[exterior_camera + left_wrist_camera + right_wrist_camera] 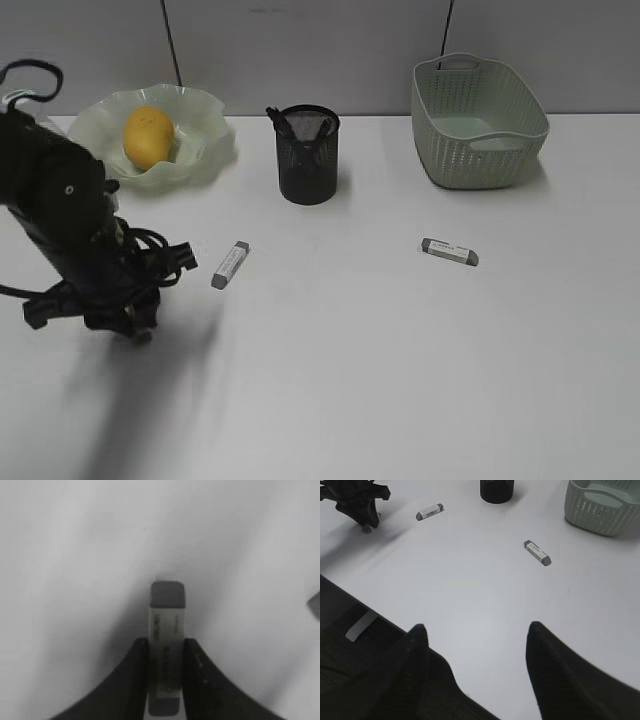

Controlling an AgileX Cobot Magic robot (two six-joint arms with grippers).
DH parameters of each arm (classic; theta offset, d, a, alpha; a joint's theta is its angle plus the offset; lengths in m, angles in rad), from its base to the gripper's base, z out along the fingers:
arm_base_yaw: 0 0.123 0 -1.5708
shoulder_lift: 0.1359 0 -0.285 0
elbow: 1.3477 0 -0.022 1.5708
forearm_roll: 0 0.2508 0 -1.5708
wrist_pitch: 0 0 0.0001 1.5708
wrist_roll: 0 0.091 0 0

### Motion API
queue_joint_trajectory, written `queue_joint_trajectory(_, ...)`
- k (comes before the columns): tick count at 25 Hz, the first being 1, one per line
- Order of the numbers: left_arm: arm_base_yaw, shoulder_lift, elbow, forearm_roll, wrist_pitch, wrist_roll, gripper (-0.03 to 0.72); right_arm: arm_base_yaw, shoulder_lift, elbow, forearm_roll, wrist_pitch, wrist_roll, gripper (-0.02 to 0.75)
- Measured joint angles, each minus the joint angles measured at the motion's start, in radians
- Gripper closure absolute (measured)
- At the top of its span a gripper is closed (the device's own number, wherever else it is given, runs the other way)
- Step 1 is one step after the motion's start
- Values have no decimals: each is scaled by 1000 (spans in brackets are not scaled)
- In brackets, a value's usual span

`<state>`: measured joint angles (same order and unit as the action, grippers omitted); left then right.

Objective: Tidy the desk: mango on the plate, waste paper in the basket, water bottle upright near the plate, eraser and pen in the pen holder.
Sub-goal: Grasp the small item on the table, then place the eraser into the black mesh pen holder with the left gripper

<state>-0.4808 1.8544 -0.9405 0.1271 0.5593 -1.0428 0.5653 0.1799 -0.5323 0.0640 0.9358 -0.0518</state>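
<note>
White laminate forms the desk (pixel 400 380), on which one plate (pixel 205 140), one pen holder (pixel 308 155) and one basket (pixel 480 120) are lined up along the back edge, from left to right. One mango (pixel 148 136) is seen lying in the plate. Dark pen-like items are seen standing inside the pen holder, though their number cannot be told. Three erasers are counted in all. One eraser (pixel 230 264) is laid on the desk in front of the pen holder, slightly to its left; a second eraser (pixel 449 251) is laid in front of the basket, well apart from the first. A third eraser (pixel 167 630), grey-tipped with a printed sleeve, is clamped between the fingers of the left gripper (pixel 166 680), as shown in the left wrist view. The right gripper (pixel 476 650) is held with its fingers spread apart above the near edge of the desk, with nothing between them.
</note>
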Motion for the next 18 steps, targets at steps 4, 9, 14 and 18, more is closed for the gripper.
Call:
queue_joint_trajectory(4, 0, 0, -105, 65, 54, 22, 524, 0, 0, 0, 0, 0, 0, 247)
queue_joint_trajectory(9, 0, -23, -221, 92, 73, 57, 524, 0, 0, 0, 0, -1, 1, 248)
queue_joint_trajectory(14, 0, -40, -373, 153, 25, 81, 524, 0, 0, 0, 0, -1, 1, 248)
queue_joint_trajectory(18, 0, -40, -479, 200, -77, 93, 525, 0, 0, 0, 0, -1, 1, 248)
